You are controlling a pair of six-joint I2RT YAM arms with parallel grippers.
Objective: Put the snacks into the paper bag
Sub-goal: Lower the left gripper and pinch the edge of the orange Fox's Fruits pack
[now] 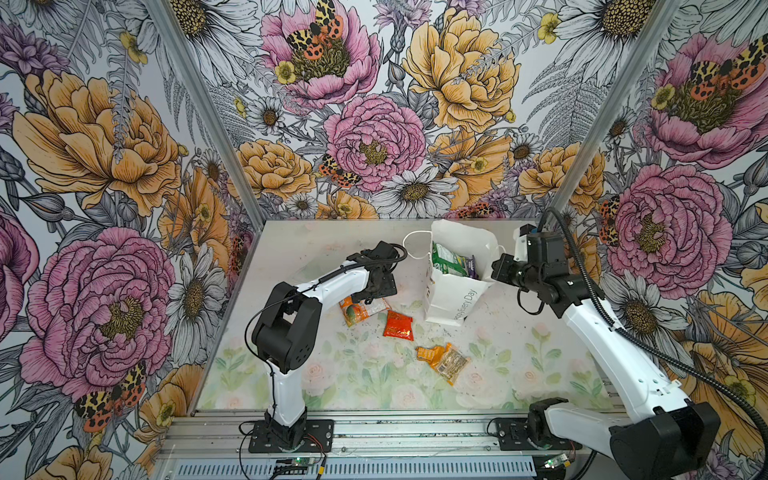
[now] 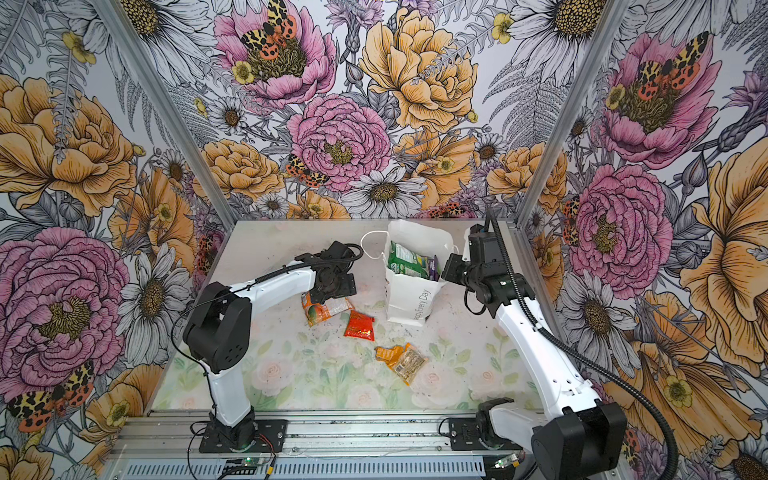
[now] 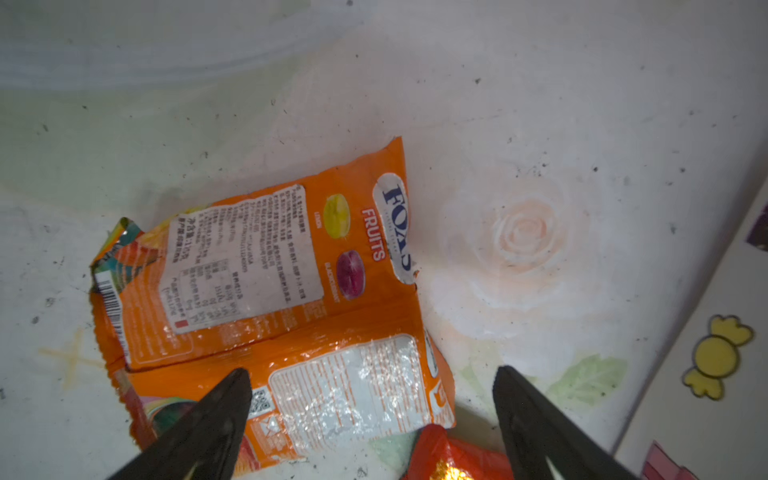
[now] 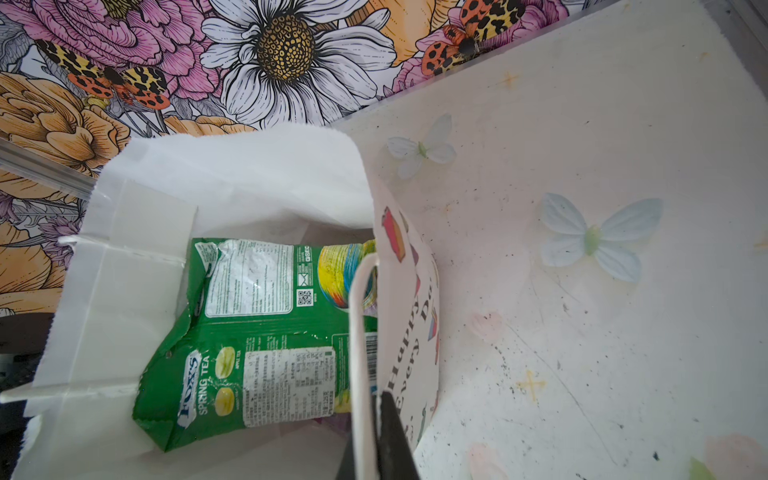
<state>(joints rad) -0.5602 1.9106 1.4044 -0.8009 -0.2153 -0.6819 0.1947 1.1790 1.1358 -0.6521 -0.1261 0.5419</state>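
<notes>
Left end effector spread above orange-white packet — right end effector pinches bag.

Left tool, jaws seemingly spread, hovers over the orange-white packet.

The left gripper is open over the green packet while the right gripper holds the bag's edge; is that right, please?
Nearly: the left wrist view shows the open left gripper over an orange packet, not a green one. The right gripper does hold the edge of the bag.
</notes>
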